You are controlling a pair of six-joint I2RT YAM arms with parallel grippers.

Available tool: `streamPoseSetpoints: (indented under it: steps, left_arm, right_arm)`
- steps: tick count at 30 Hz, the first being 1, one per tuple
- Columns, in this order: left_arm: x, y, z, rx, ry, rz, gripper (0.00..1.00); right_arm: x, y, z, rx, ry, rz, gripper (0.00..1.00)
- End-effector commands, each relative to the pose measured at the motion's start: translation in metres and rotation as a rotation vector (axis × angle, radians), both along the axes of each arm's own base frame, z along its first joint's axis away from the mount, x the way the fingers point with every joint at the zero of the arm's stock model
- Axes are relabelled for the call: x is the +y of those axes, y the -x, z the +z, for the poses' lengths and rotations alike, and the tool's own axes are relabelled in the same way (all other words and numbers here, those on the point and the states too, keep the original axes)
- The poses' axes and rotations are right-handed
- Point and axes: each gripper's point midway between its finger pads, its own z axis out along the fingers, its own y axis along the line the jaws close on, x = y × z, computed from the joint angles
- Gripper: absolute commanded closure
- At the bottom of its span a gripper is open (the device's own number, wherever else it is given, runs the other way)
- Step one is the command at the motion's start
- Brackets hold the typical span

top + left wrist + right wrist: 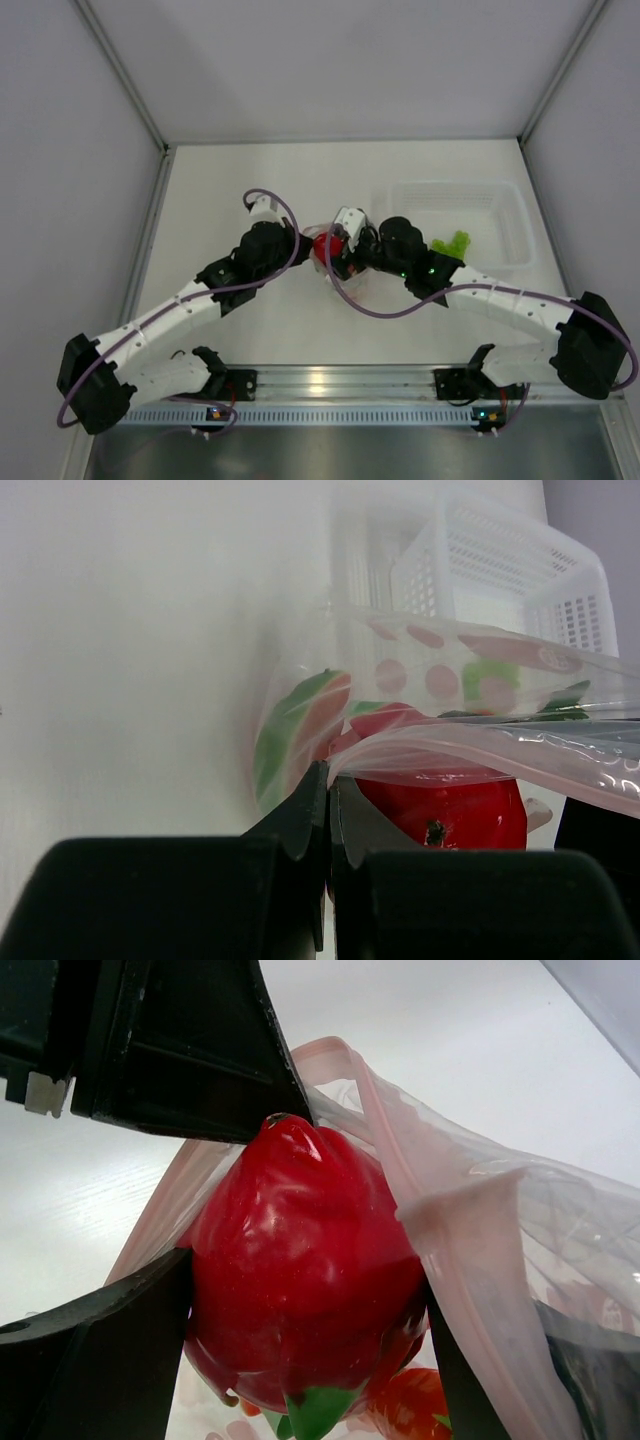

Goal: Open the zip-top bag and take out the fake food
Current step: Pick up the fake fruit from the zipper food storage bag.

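The zip-top bag [480, 755] is clear and crinkled, with a pinkish zip strip [390, 1130] along its mouth. The mouth stands open, one lip pinched in the left gripper [328, 780]. A glossy red toy fruit [300, 1210] with a green tip sits in the opening, clasped between the spread fingers of the right gripper [308, 1290]. Deeper inside, seen through the plastic, lie a red slice with green rind [295, 730] and an orange-red piece [410, 1405]. Apart from the bag, green leafy pieces [452, 243] lie in the white basket [505, 200].
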Motion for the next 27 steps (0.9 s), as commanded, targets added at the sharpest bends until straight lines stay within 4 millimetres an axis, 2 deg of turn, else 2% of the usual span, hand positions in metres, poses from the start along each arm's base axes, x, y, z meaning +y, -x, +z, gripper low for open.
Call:
streamPoseSetpoints:
  steps: [1,3,6,7,14,16,21,24,27]
  left_arm:
    - [0.08,-0.019,-0.063,0.097,-0.289,0.269,1.0]
    - [0.08,-0.017,-0.071,0.116,-0.301,0.257,1.0]
    - [0.077,-0.012,-0.086,0.148,-0.301,0.23,1.0]
    - [0.075,-0.01,-0.088,0.152,-0.293,0.223,1.0]
    - [0.057,0.009,-0.117,0.213,-0.229,0.105,1.0]
    - [0.051,0.015,-0.124,0.223,-0.211,0.068,1.0]
    - [0.038,0.026,-0.128,0.239,-0.171,-0.014,1.0]
    - [0.038,0.032,-0.135,0.255,-0.185,-0.037,1.0]
    - [0.036,0.041,-0.144,0.285,-0.183,-0.069,1.0]
  right_arm:
    - [0.015,0.054,0.133,-0.227,-0.4,0.258,1.0]
    - [0.012,0.058,0.144,-0.254,-0.442,0.263,1.0]
    - [0.004,0.048,0.161,-0.271,-0.508,0.177,1.0]
    - [-0.002,0.036,0.163,-0.258,-0.527,0.095,1.0]
    - [-0.032,-0.004,0.184,-0.241,-0.655,-0.193,1.0]
    - [-0.036,-0.011,0.186,-0.241,-0.659,-0.24,1.0]
    - [-0.025,-0.022,0.18,-0.234,-0.602,-0.251,1.0]
    - [-0.03,-0.031,0.178,-0.222,-0.609,-0.315,1.0]
    - [-0.042,-0.049,0.177,-0.21,-0.602,-0.449,1.0]
